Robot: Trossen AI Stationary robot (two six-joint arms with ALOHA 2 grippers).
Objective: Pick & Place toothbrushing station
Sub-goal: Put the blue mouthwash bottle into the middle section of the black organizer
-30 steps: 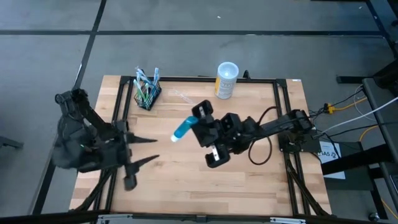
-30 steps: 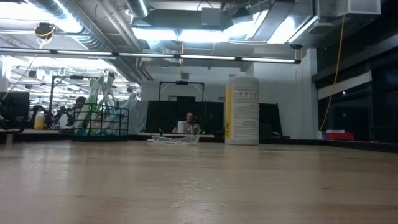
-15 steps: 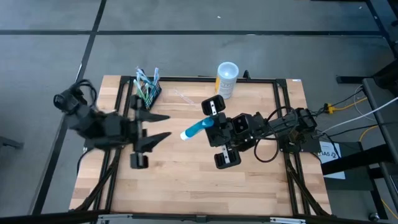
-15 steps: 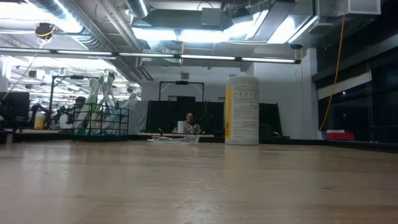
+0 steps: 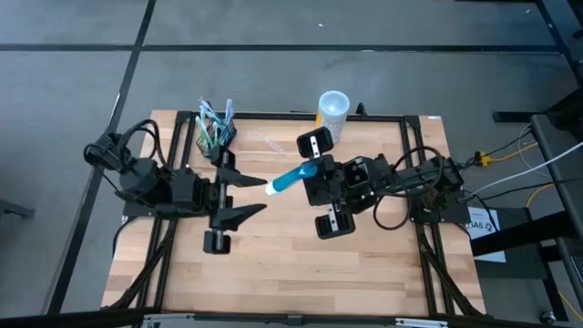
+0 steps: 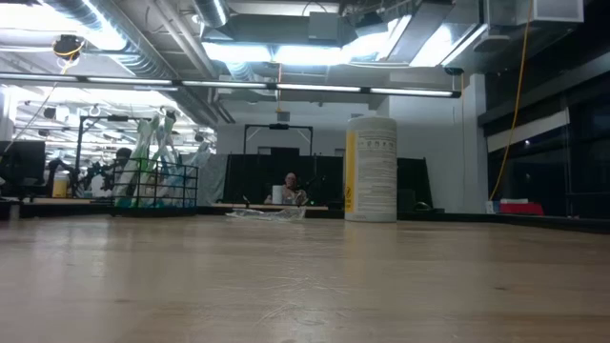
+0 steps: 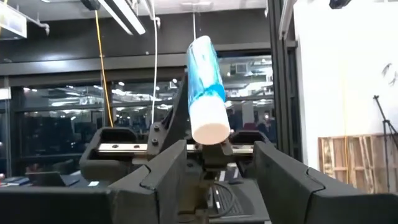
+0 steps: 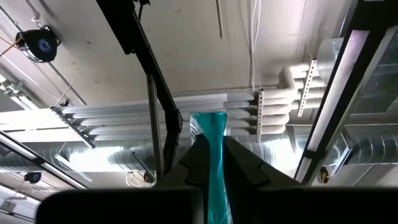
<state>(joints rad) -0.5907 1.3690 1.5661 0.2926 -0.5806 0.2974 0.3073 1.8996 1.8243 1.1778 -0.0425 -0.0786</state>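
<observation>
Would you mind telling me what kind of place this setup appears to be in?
Probably a robotics lab or workshop: exposed ceiling ducts, a framed wooden table, and more equipment racks across the room.

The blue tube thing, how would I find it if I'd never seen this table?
Start at the wooden table and look to its middle, where two dark robot arms meet. The right gripper holds a bright blue plastic tube with a white cap, lifted off the wood, pointing at the open left gripper. Nothing else is held.

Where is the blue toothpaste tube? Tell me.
High view: the blue toothpaste tube is mid-table, clamped in the right gripper, its white cap pointing at the open left gripper.
</observation>
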